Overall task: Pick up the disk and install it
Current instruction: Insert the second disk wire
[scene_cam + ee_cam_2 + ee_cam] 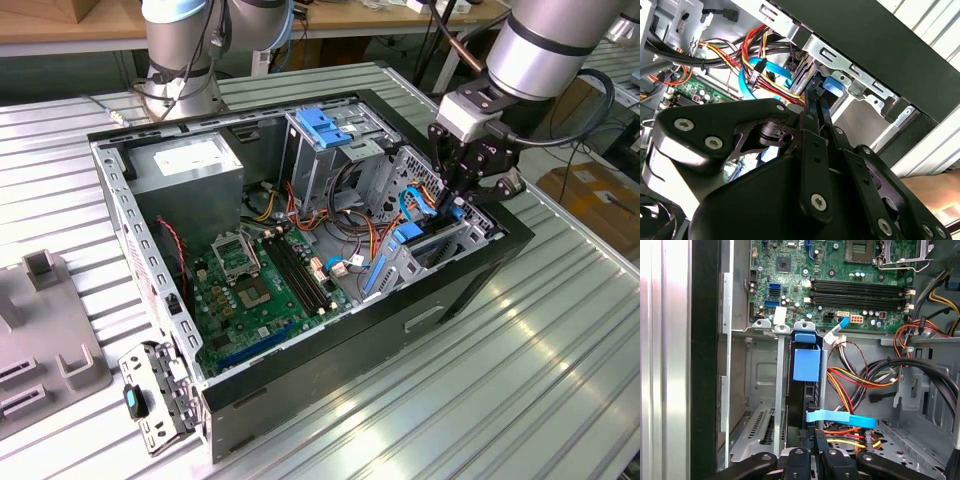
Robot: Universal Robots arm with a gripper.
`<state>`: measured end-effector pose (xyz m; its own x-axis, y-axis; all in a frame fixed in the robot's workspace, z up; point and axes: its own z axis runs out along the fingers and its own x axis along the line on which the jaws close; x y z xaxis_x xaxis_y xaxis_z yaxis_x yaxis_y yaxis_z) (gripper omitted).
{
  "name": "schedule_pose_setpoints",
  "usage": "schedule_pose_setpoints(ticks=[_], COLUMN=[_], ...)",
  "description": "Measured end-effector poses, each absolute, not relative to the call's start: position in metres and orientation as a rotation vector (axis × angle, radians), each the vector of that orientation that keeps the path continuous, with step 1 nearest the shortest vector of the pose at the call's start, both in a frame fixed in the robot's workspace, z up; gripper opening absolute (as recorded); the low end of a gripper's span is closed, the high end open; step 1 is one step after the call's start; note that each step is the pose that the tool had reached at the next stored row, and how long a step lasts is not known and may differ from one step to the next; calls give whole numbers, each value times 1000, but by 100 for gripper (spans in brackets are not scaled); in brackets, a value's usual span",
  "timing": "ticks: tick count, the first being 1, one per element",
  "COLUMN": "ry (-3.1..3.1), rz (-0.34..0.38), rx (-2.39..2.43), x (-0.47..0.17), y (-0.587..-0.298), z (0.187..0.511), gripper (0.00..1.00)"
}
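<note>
1. Closed to a narrow gap in the first wrist view: gripper point(815, 442) with jaws nearly together, pinching the thin dark edge of the disk point(806, 365).
2. Seen in the second wrist view as black fingers point(812, 115) meeting just beside the blue carrier end, with no open space between them.
3. Reached down into the open computer case point(420, 320) in the exterior view, at about 3 o'clock from the case's middle, over the front drive bay.
4. Standing on edge, not lying flat: the disk slotted between the grey metal rails of the drive cage point(779, 390), touching them on both sides.
5. Long axis running straight from the fingertips toward the motherboard point(840, 270), with the light-blue carrier tab at the far end, just short of the board's edge.
6. Crossed near the gripper by a flat light-blue cable point(840, 417), just beside the disk.
7. Flanked on the cable's side by a bundle of red, yellow and orange wires point(850, 385).
8. Resting on a ribbed metal table point(540, 400): the case, side panel off.
</note>
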<state>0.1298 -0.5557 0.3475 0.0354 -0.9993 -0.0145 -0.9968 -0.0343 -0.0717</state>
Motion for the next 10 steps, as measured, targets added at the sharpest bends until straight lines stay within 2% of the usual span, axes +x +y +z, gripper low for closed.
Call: schedule_pose_setpoints(ticks=[10], ry=[2176], rz=[-63], rx=[-2180], x=[129], y=[-556], z=[348], gripper=[16])
